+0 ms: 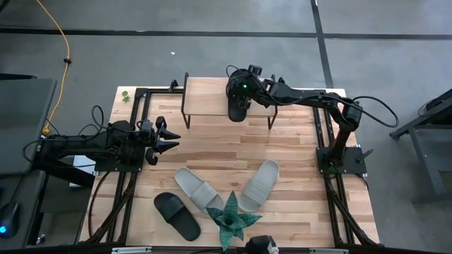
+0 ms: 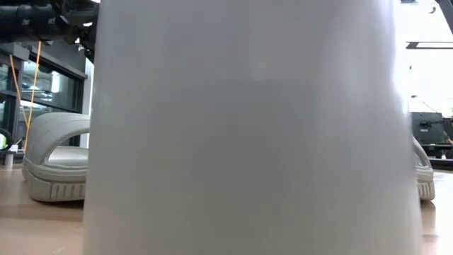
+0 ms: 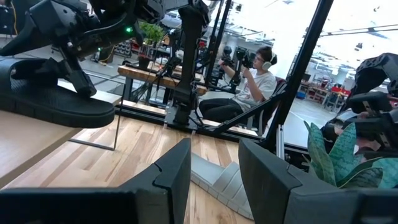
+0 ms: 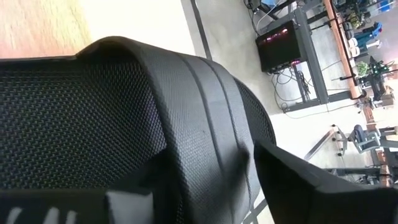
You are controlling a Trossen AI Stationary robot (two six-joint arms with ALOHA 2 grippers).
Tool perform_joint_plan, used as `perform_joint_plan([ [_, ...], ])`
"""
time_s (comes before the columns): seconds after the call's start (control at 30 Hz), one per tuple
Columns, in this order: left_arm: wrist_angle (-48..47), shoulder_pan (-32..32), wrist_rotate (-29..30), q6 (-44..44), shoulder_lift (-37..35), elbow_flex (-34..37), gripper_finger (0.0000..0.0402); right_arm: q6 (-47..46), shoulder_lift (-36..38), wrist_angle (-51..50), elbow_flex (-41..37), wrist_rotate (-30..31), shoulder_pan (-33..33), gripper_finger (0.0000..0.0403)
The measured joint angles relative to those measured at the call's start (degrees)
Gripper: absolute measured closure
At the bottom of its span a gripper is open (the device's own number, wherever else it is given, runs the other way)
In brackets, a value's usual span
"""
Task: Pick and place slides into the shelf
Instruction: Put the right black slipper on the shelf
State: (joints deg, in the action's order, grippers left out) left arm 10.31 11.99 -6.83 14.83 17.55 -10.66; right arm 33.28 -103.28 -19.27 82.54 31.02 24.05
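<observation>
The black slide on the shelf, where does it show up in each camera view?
High view: black slide on the shelf, under the right claw.
Low view: not visible; a pale object blocks most of it.
Left wrist view: upper left, on the shelf.
Right wrist view: fills the frame.
Shared landmark: the shelf's wooden top.
</observation>
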Motion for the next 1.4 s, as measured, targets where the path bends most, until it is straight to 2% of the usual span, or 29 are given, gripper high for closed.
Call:
perform_joint_plan([
  [0.53, -0.3, 0.0, 0.0, 0.0, 0.3, 0.0, 0.0277, -0.1, 1.4, -1.7, -0.2, 1.9, -4.1, 0.0212],
  [1.0, -0.3, 0.0, 0.0, 0.0, 0.3, 0.0, 0.0277, -1.9, 1.7, -4.1, 0.5, 1.9, -4.3, 0.0212],
  [1.17, -0.3, 0.0, 0.0, 0.0, 0.3, 0.0, 0.0277, -6.8, 1.7, -10.8, 4.9, -2.6, -3.4, 0.0212],
  [1.4, -0.4, 0.0, 0.0, 0.0, 0.3, 0.0, 0.0277, -8.0, 1.8, -14.9, 7.3, -4.1, -4.3, 0.0212],
])
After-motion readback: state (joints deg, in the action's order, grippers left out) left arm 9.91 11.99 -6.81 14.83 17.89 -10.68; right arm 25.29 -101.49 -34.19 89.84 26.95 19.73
